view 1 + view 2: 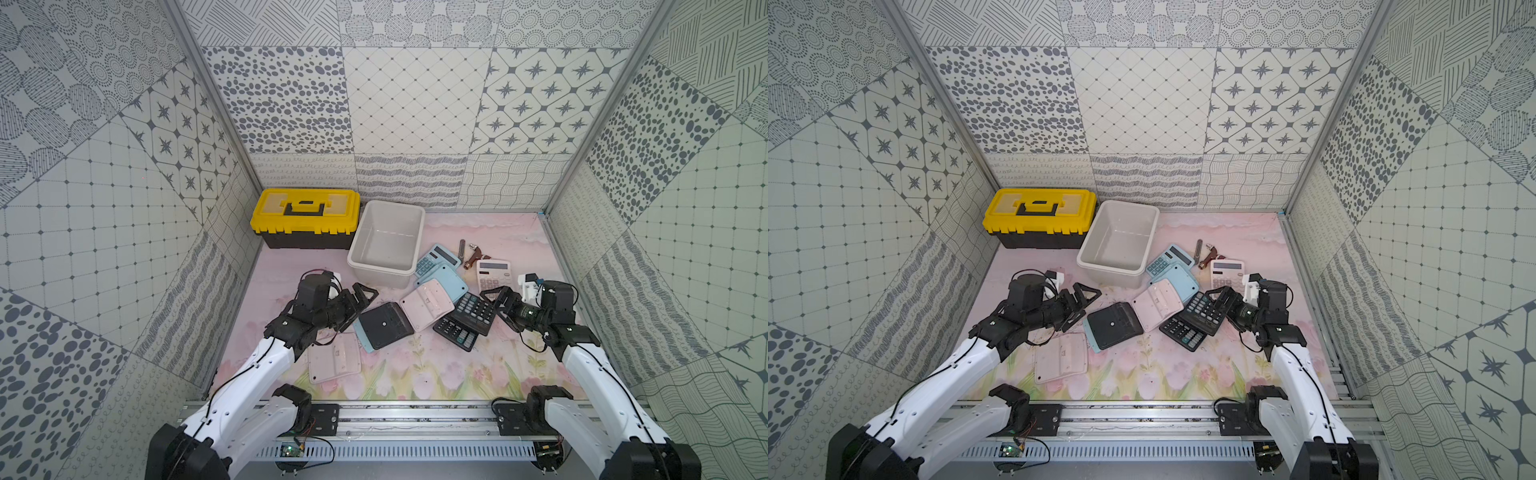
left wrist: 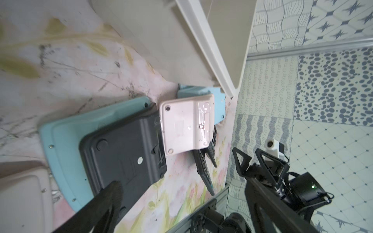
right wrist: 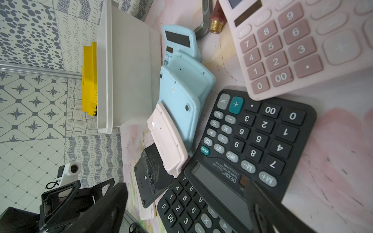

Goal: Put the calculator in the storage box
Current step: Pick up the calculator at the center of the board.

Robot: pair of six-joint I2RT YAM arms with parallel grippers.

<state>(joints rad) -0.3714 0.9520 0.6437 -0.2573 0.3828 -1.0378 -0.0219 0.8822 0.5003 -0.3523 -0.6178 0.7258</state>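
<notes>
The storage box [image 1: 380, 267] [image 1: 1109, 267], an off-white open tub, stands empty at the back middle of the mat. Several calculators lie in front of it and to its right. Two black ones [image 1: 475, 312] [image 3: 254, 137] lie face up and overlap. A pink one [image 1: 426, 304] and a black one [image 1: 384, 326] [image 2: 121, 153] lie face down. My left gripper [image 1: 359, 307] [image 2: 181, 187] is open, just left of the face-down black calculator. My right gripper [image 1: 494, 303] [image 3: 185, 191] is open at the right edge of the face-up black calculators. Neither holds anything.
A yellow-lidded black toolbox [image 1: 305, 224] sits left of the tub against the back wall. A brass fitting [image 1: 473, 253] and a metal strip [image 1: 462, 248] lie behind the pink face-up calculator [image 1: 493, 274]. Another pink calculator [image 1: 336, 362] lies to the right of my left forearm. Patterned walls enclose three sides.
</notes>
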